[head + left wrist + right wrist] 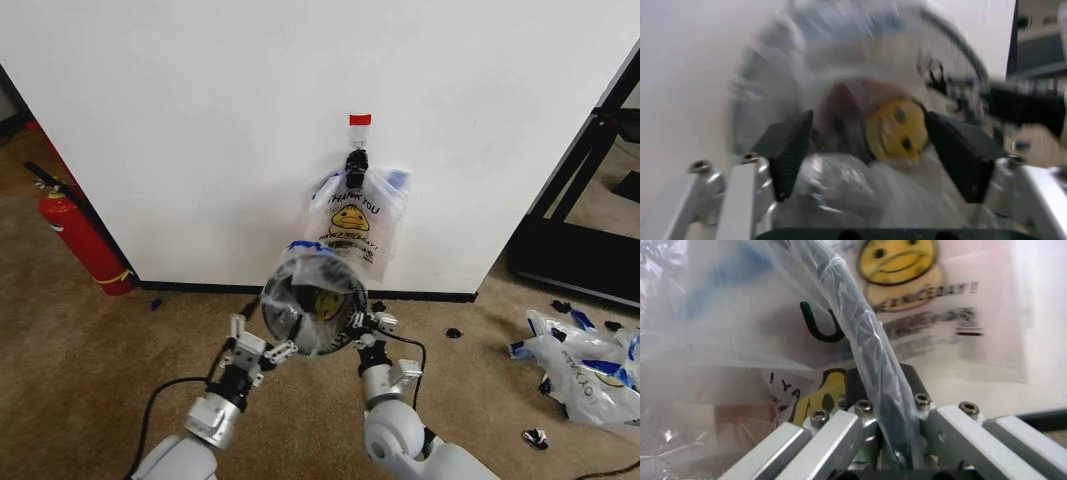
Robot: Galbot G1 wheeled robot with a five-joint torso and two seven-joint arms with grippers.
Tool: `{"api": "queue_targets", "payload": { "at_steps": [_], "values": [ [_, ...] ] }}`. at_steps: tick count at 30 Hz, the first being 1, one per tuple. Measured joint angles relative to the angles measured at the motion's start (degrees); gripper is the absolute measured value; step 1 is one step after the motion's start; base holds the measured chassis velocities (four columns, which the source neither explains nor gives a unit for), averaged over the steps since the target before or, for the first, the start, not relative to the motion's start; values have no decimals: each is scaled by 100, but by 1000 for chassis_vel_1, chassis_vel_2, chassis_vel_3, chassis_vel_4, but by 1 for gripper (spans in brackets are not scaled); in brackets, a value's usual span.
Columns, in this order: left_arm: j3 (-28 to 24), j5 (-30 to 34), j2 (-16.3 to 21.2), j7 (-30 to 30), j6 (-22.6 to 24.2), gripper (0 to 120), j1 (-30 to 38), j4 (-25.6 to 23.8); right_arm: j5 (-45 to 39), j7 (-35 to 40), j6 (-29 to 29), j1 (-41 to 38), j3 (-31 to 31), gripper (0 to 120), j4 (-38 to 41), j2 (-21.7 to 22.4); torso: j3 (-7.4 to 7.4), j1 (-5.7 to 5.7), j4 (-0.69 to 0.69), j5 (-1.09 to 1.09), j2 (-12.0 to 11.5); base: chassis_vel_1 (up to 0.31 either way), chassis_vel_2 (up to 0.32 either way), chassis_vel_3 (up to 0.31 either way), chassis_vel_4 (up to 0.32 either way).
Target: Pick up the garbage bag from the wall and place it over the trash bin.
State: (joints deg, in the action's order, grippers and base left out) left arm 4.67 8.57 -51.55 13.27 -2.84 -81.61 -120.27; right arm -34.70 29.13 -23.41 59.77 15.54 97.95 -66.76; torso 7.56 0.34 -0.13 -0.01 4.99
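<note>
1. from the head camera i see the trash bin lifted off the carpet between both arms, tipped so its round mouth faces up and back toward me; its long axis runs from that mouth away toward the wall.
2. a garbage bag is draped over the bin's mouth, clear film across the rim with a blue handle at the top edge and the yellow smiley showing through inside.
3. the left gripper sits at the bin's lower left rim. in the left wrist view its black pads stand well apart, with the bagged bin and smiley face between them, not pinched.
4. the right gripper is at the bin's right rim. the right wrist view shows its fingers closed together on the dark, plastic-wrapped rim.
5. another bag hangs flat on the wall from a black clip under a red tape strip, print upright, long axis vertical.
6. a red fire extinguisher leans at the left; loose bags lie on the carpet at the right.
</note>
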Motion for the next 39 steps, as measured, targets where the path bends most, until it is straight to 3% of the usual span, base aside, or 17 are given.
{"api": "queue_targets", "payload": {
  "at_steps": [7, 19, 28, 39],
  "values": [
    [-140, 157, -33, 7, 350, 40, 299, 418, 508, -556, -364, -122, 175, 0, -459, -129, 0, 0, 0, 0, 0, 0, 0, 0, 0],
    [-214, 873, 178, 347, 1094, 0, 579, 446, 1661, -1157, -869, -92, 75, 0, -840, -133, 0, 0, 0, 0, 0, 0, 0, 0, 0],
    [-368, 1063, 159, 487, 1616, 0, 608, 493, 2264, -1639, -1253, -67, 1, 0, -1024, -218, 0, 0, 0, 0, 0, 0, 0, 0, 0],
    [-566, 1096, 48, 500, 1786, 0, 923, 753, 2408, -2247, -1453, -35, -7, 0, -1076, -263, 0, 0, 0, 0, 0, 0, 0, 0, 0]
  ]
}}
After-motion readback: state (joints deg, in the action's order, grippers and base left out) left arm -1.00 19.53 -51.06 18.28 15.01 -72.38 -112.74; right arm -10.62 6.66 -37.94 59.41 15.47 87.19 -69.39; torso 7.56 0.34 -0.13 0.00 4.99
